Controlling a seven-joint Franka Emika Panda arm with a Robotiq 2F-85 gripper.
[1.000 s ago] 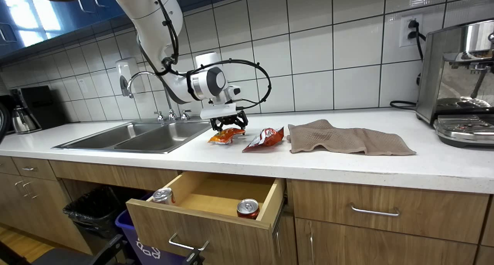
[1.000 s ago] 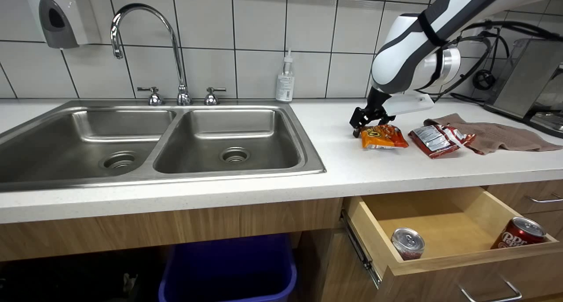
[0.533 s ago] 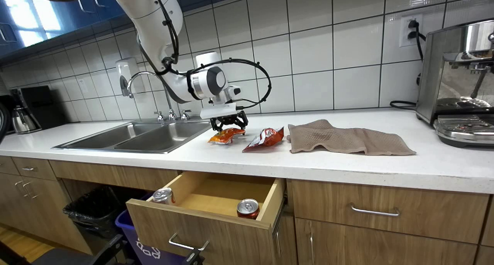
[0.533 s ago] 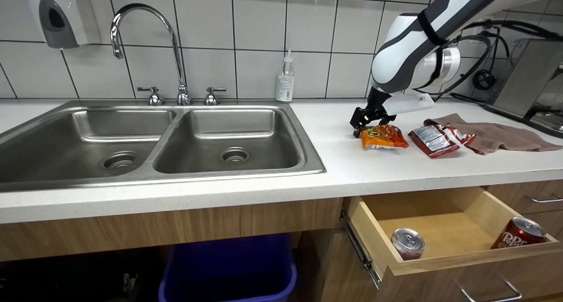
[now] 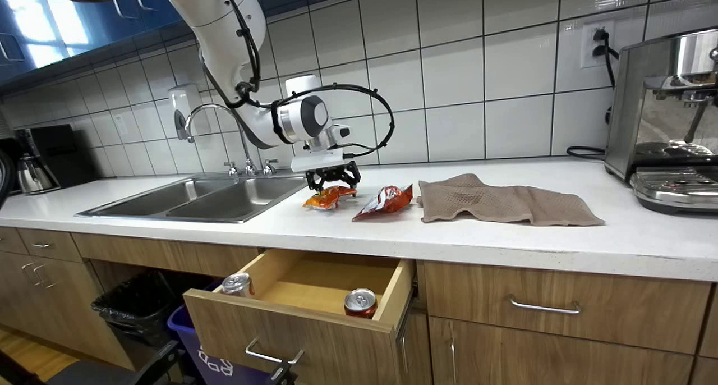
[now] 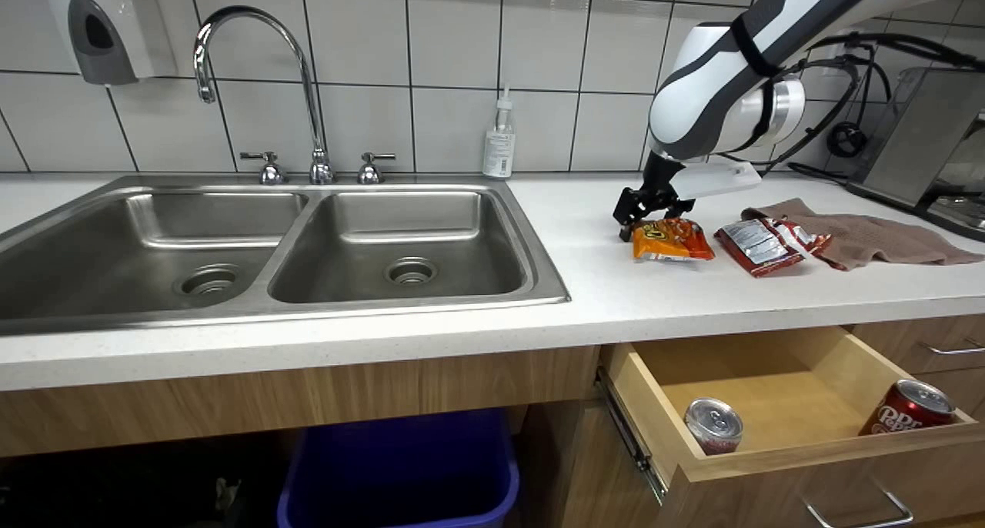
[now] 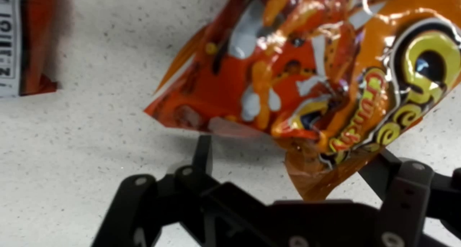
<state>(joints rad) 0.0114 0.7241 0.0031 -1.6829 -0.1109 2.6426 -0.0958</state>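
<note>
Gaping wide, the empty pincer [image 7: 294, 146] has one finger [image 7: 384, 170] partly behind an orange bag [image 7: 288, 74].

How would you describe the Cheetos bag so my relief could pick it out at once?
Find the double-basin steel sink, then the white countertop to its right in both exterior views. There, at the open pincer, lies the Cheetos bag. It is orange and printed "Crunchy", unlike the red snack bag beside the brown towel.
</note>
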